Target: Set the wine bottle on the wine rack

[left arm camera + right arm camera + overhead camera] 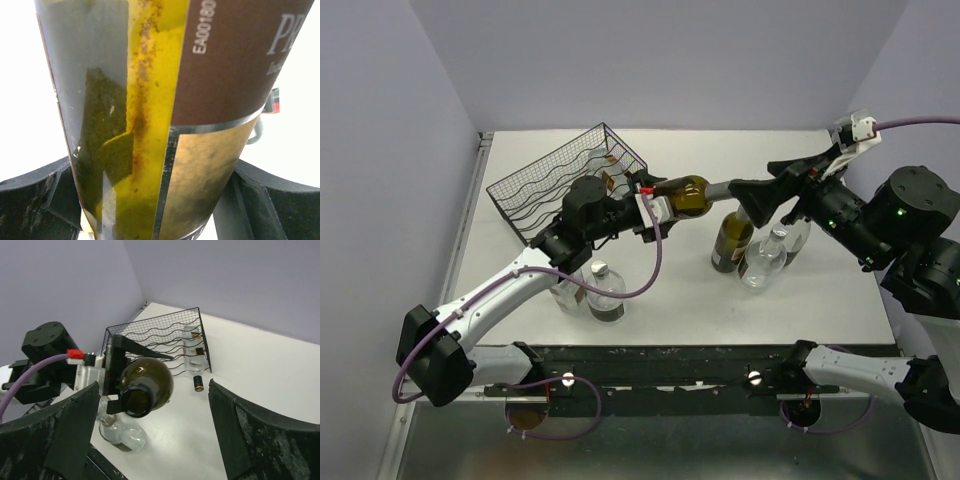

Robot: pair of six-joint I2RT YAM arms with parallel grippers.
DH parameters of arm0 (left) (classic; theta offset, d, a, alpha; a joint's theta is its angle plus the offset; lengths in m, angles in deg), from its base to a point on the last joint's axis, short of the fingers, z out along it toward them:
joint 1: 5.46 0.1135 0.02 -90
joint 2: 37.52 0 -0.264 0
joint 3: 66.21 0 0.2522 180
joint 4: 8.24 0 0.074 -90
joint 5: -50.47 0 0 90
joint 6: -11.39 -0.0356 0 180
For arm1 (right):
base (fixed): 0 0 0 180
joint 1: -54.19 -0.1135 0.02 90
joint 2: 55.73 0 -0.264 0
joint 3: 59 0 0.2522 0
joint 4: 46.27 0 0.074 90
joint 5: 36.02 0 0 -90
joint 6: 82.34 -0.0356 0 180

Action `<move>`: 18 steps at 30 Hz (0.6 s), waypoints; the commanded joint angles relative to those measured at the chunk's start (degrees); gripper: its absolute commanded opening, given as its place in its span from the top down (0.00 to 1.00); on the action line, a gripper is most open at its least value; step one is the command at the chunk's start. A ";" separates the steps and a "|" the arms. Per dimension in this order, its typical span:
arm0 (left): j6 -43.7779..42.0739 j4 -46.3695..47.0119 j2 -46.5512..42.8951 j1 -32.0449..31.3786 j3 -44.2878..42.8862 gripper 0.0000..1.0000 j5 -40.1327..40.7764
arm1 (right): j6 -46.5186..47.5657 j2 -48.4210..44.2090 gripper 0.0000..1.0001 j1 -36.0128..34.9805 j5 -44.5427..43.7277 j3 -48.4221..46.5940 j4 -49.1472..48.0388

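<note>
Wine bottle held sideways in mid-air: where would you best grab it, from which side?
Round its wide body, from the wine rack side, as the left gripper does: the wine bottle lies level, so gripping near its heavy end probably stops tipping. The slim neck points at the open right gripper.

wine bottle (150, 125) hogging whole left wrist view, top and bottom running off frame. label (235, 55) text getting chopped at right edge, only "PR" showing. left fingers (30, 200) peeking in at bottom corners only. overhead, left arm (510, 290) covering part of clear bottles (605, 295). tiny dark thing (198, 382) beside wine rack (150, 330) looking too small to identify.
</note>
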 commanded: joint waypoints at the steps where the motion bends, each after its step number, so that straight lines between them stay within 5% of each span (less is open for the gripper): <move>1: -17.20 8.91 -5.34 -0.03 2.09 1.00 1.52 | 2.36 -1.84 0.04 -0.38 -3.18 0.57 1.87; 14: -45.33 3.02 -5.61 -2.67 1.48 1.00 6.00 | -0.45 2.47 0.05 -0.29 3.57 -0.15 12.34; 18: -50.52 1.18 -4.29 -3.10 0.51 1.00 9.60 | 0.08 3.70 0.14 -0.38 11.73 3.55 13.30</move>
